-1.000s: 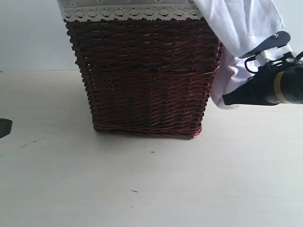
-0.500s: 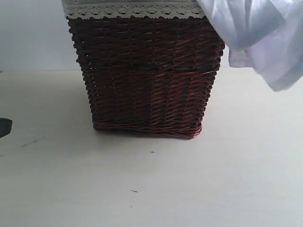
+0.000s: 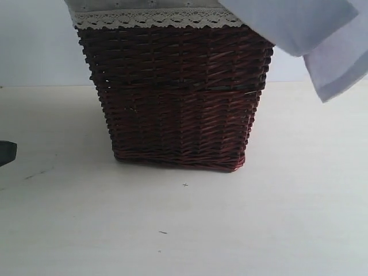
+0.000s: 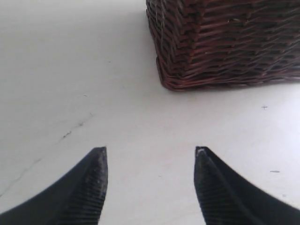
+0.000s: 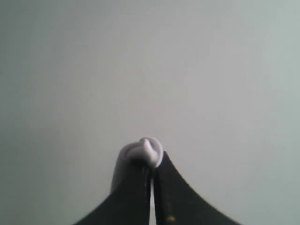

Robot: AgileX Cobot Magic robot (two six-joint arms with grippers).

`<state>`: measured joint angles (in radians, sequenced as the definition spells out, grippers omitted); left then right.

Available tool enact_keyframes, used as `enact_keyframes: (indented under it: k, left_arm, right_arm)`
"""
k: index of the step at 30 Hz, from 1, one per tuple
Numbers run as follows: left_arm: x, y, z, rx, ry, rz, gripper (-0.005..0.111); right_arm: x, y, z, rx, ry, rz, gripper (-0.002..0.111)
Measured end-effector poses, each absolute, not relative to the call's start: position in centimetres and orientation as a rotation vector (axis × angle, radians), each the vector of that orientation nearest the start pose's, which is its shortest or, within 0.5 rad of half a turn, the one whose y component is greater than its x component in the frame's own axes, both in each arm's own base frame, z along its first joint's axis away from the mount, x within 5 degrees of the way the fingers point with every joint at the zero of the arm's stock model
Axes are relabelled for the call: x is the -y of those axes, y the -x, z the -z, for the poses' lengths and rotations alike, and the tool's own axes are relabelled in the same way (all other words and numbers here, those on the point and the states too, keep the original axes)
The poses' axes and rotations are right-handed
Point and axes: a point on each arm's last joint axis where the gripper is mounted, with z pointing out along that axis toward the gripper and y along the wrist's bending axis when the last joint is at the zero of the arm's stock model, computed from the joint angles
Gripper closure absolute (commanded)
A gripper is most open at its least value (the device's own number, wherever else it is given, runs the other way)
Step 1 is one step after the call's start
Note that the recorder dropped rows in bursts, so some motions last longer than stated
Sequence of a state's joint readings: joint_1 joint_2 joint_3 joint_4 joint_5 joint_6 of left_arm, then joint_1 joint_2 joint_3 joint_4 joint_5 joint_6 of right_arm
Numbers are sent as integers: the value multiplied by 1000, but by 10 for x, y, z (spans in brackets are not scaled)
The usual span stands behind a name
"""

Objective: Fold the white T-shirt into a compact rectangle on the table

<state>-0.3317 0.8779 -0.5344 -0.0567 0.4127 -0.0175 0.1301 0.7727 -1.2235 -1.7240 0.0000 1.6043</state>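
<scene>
The white T-shirt (image 3: 310, 29) hangs in the air at the top right of the exterior view, draping past the basket's upper right corner, its lower hem well above the table (image 3: 259, 218). A bunched fold of the shirt (image 5: 145, 152) pokes out past the tips of my right gripper (image 5: 152, 166), which is shut on it; that gripper is out of the exterior view. My left gripper (image 4: 150, 152) is open and empty, well above the table (image 4: 56, 70), apart from the basket. A dark part of the left gripper (image 3: 6, 152) shows at the exterior view's left edge.
A dark red wicker basket (image 3: 178, 98) with a grey lace-trimmed liner (image 3: 155, 18) stands mid-table; its lower corner (image 4: 225, 42) lies ahead of the left gripper. Small dark scuffs (image 3: 185, 184) mark the table in front of it. A plain whitish wall (image 3: 34, 46) stands behind.
The right arm has risen out of the exterior view, taking the T-shirt higher, so its hanging end has lifted off the basket's side. The left gripper has stayed put.
</scene>
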Motion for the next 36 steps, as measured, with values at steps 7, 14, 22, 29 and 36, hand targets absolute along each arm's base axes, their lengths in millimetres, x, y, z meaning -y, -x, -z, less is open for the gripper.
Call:
enact_keyframes:
  k: [7,14,22,29,36]
  left_arm:
    - [73,-141,-295,-2070,-482,385,52]
    - [86,-131,-333,-1938,-607,515,52]
    - [100,-121,-339,-1891,-800,668,66]
    - [132,-130,-326,-1866,-981,1023,90]
    - [174,-155,-291,-1854,-1100,1283,76]
  right_arm:
    - [-18,-61,-614,-781,194,-73,108]
    - [-26,-21,-670,-591,268,-282,108]
    - [-37,2,-706,-471,379,-479,108]
    - [-38,-7,-728,-387,378,-534,108]
    - [-37,3,-736,-295,386,-579,108]
